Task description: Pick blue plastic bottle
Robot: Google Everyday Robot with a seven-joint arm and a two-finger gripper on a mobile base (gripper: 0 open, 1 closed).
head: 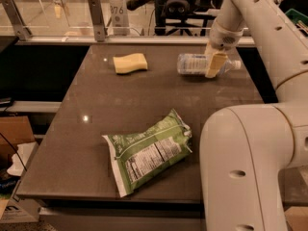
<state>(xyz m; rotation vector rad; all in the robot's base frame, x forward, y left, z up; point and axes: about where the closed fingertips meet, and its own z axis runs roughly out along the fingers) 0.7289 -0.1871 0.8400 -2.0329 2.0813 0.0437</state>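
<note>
The blue plastic bottle [195, 64] is clear with a pale label. It lies on its side at the far right of the dark table [144, 100], its cap end pointing right. My gripper [214, 63] hangs from the white arm and reaches down onto the bottle's right half, near the neck. Its tan tip crosses in front of the bottle. The bottle rests on the table.
A yellow sponge [130, 63] lies at the far left-centre. A green bag [147, 152] lies flat near the front. My white arm [250, 167] fills the right foreground. A glass rail [96, 18] runs behind the table's far edge.
</note>
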